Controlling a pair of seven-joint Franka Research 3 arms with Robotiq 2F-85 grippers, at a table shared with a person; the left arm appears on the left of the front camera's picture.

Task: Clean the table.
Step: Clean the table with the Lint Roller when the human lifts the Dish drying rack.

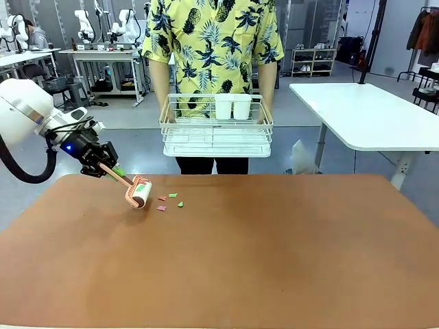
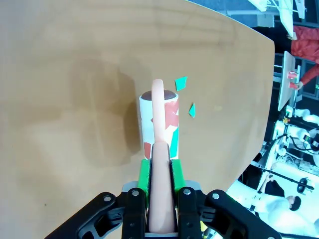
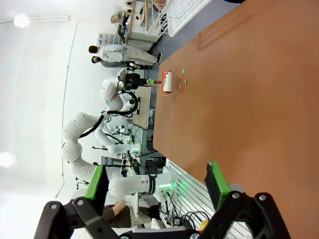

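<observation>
**Front view.** The step in hand seemed to be the rolling of a sticky roller over small litter on the table [image 1: 260,253]. The left gripper [image 1: 103,164] came in from 9 o'clock and pinched the pink handle of the lint roller [image 1: 139,192]. The roll lay low on the far left part of the reddish-brown top. A few paper scraps [image 1: 171,200], red and green, lay just beside the roll, at its 3 o'clock. At 12 o'clock a person stood beyond the far edge and held a wire basket [image 1: 216,133] with two white cups in it. In my judgement the next move called for a short push of the roll toward 3 o'clock, pressed flat, so that the scraps stick to it.

**Left wrist view.** The two green pads [image 2: 144,174] were pressed against the handle from both sides, so the grip was firm and narrow. The roll pointed to 12 o'clock. Red and green pieces were already stuck on its white paper. Two green scraps lay free on the table at about 1 o'clock of the roll, close to it but apart from it.

**Right wrist view.** The right gripper [image 3: 155,180] had its jaws spread wide, with nothing between them and nothing touched. The table stretched away toward 1 o'clock. The roller and the scraps were well apart from this gripper, near 12 o'clock.
</observation>
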